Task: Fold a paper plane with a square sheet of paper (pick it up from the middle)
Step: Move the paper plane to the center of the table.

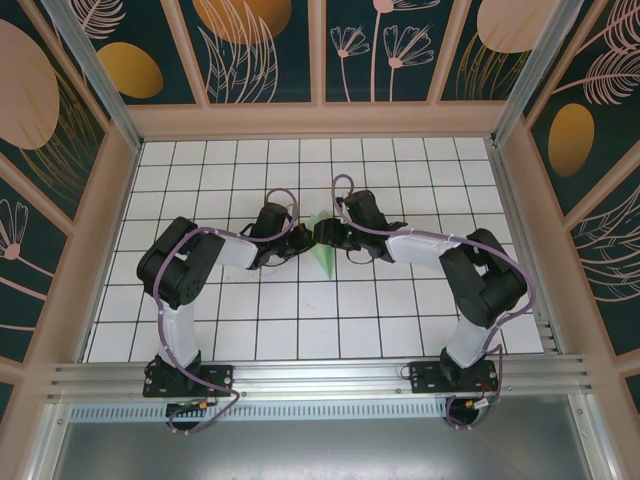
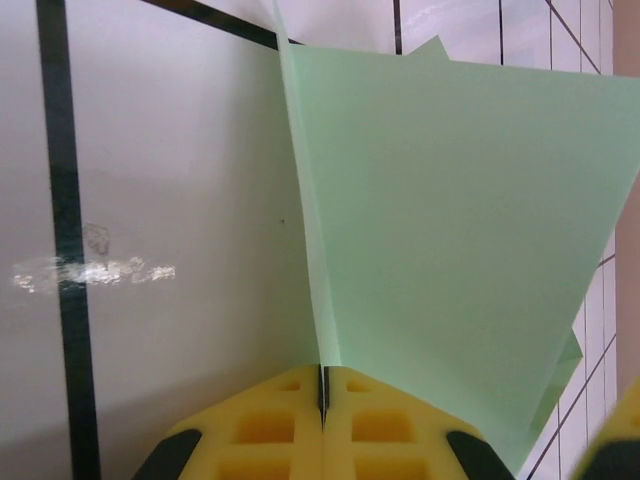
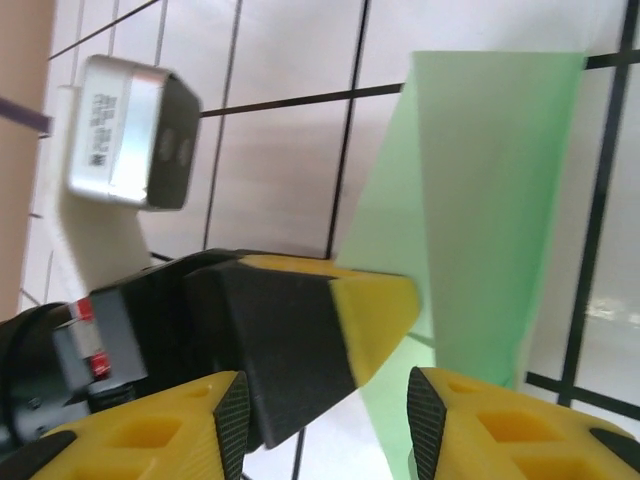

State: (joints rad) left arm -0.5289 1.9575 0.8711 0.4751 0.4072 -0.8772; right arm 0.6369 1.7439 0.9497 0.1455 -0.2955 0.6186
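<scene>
Pinching creased pale-green paper plane (image 2: 450, 250)

floor: white tiled grid (image 1: 300, 320); walls: dark teal floral panels (image 1: 270, 50); frame: pale wood (image 1: 320, 120); front: aluminium rail (image 1: 320, 378)

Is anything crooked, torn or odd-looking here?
Nothing stands out. The pale green folded paper plane looks crisp and untorn, pinched in the left gripper over the white gridded table.

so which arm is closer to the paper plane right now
Left. The left gripper has its jaws shut on the paper plane at its crease. The right gripper sits right beside the plane, jaws apart, not pinching it.
</scene>
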